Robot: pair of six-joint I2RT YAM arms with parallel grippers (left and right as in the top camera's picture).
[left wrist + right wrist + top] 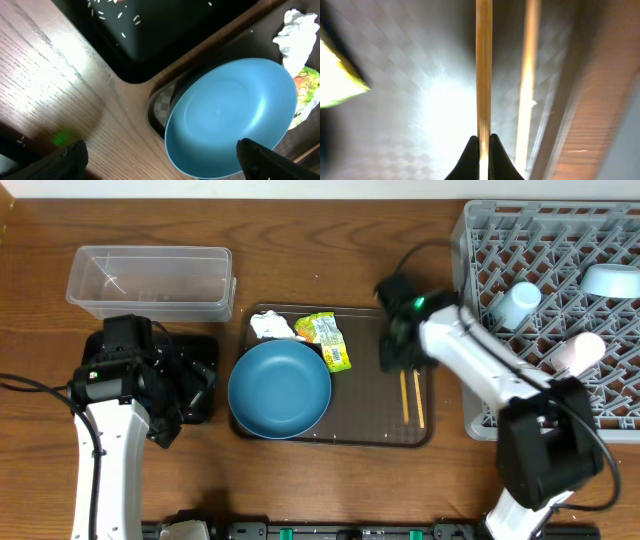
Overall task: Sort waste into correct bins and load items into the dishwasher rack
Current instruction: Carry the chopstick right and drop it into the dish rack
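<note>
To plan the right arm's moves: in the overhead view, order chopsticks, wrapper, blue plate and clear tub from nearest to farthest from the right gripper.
1. chopsticks, at the right gripper, right side of the tray
2. wrapper, tray's top
3. blue plate, tray's left
4. clear tub, far left
</note>
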